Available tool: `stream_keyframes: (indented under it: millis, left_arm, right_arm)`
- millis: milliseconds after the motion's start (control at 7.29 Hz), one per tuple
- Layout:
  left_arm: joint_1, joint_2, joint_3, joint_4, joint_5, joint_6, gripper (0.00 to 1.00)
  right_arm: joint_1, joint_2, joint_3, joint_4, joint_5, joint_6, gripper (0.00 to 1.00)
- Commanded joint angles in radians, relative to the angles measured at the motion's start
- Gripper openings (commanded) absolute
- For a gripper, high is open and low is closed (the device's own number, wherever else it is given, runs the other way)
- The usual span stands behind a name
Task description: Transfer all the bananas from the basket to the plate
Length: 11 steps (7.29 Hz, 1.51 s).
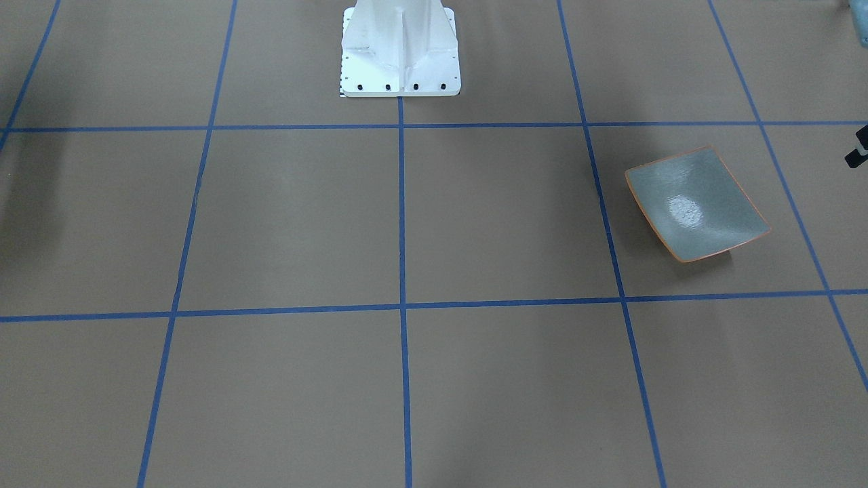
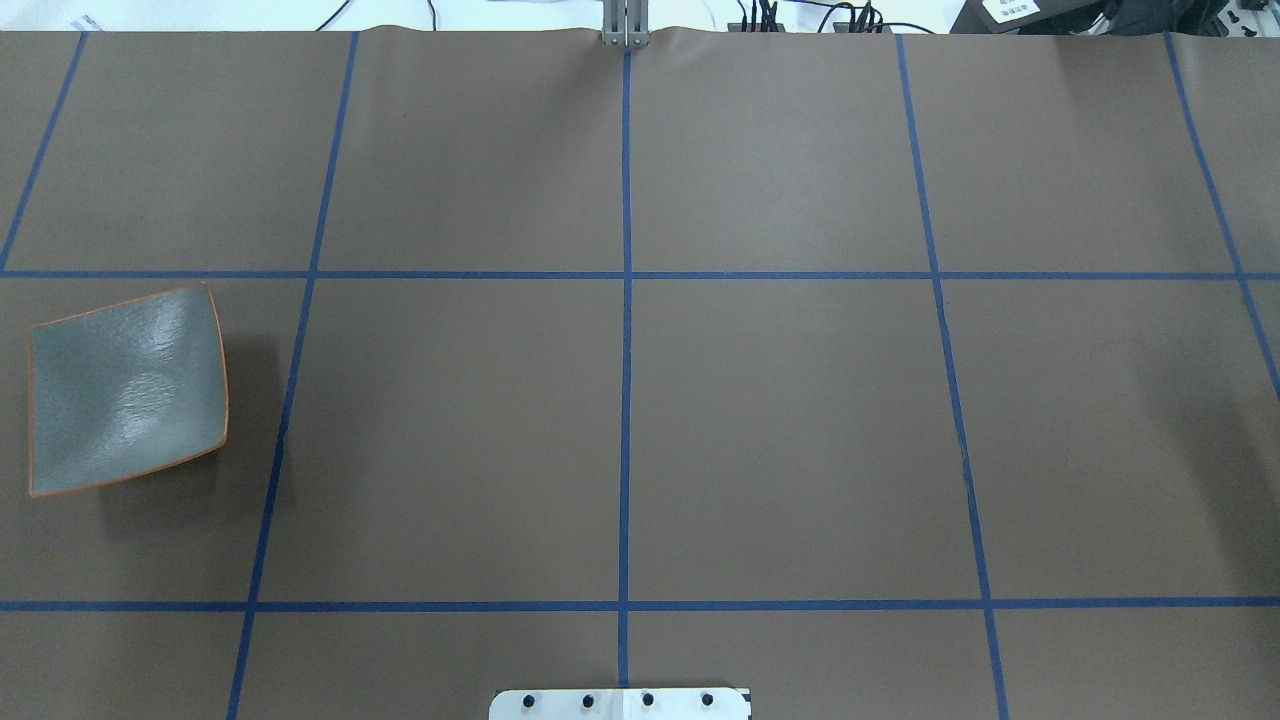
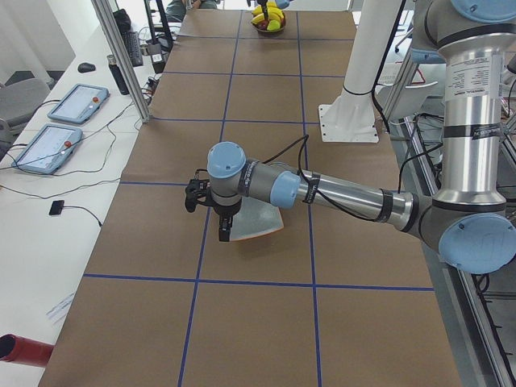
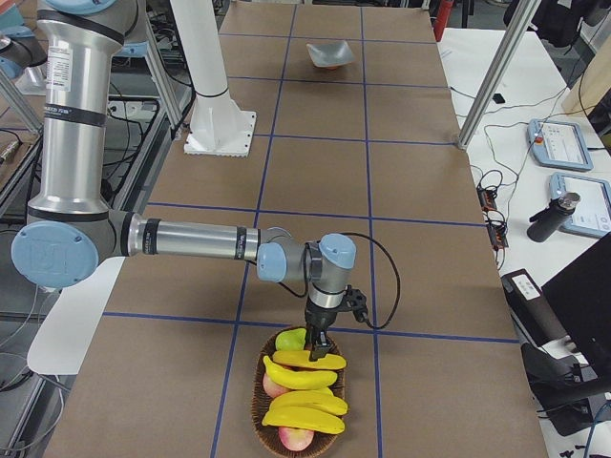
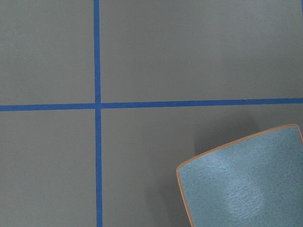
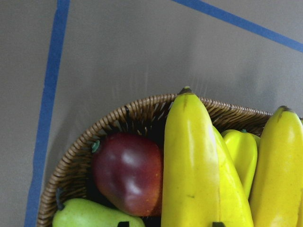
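Several yellow bananas (image 4: pixel 301 377) lie in a wicker basket (image 4: pixel 260 401) at the table's right end. In the right wrist view several bananas (image 6: pixel 189 161), an apple and a pear fill the basket (image 6: pixel 71 161). My right gripper (image 4: pixel 320 355) hangs just over the top banana. Its fingertips (image 6: pixel 124 223) barely show, spread apart at the bottom edge, with a banana seen between them. The grey-green plate (image 2: pixel 125 390) with its orange rim sits empty at the left end, and it also shows in the front view (image 1: pixel 698 203) and the left wrist view (image 5: pixel 246 184). My left gripper (image 3: pixel 224 234) hovers over the plate's outer edge; I cannot tell whether it is open.
A red apple (image 6: pixel 128 172) and a green pear (image 6: pixel 90 215) share the basket. The white robot base (image 1: pixel 400 54) stands at the table's robot-side middle. Blue tape lines grid the brown table. Metal posts (image 4: pixel 496 67) and tablets (image 4: pixel 558 143) stand along the far side.
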Motion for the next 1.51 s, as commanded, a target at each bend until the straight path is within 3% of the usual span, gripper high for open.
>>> stream_keyframes:
  millis: [0,686,823,960,1098,1372]
  left_arm:
    - [0.000,0.006,0.000,-0.017,0.000,-0.010,1.00]
    - [0.000,0.007,0.002,-0.017,0.000,-0.010,1.00]
    - [0.000,0.007,0.002,-0.017,0.000,-0.010,1.00]
    - [0.000,0.007,0.000,-0.017,0.000,-0.010,1.00]
    - [0.000,0.007,0.000,-0.017,0.000,-0.010,1.00]
    - [0.000,0.010,-0.002,-0.018,0.000,-0.010,1.00]
  right_arm:
    - [0.007,0.003,-0.015,-0.014,-0.003,-0.050,0.67]
    - [0.005,0.029,-0.066,-0.004,-0.002,-0.047,0.64]
    - [0.005,0.038,-0.071,-0.004,-0.002,-0.049,0.50]
    - [0.005,0.040,-0.071,-0.004,-0.002,-0.050,0.20]
    - [0.005,0.040,-0.071,-0.004,-0.002,-0.052,0.00]
    - [0.022,0.047,-0.058,-0.009,0.010,-0.053,0.00]
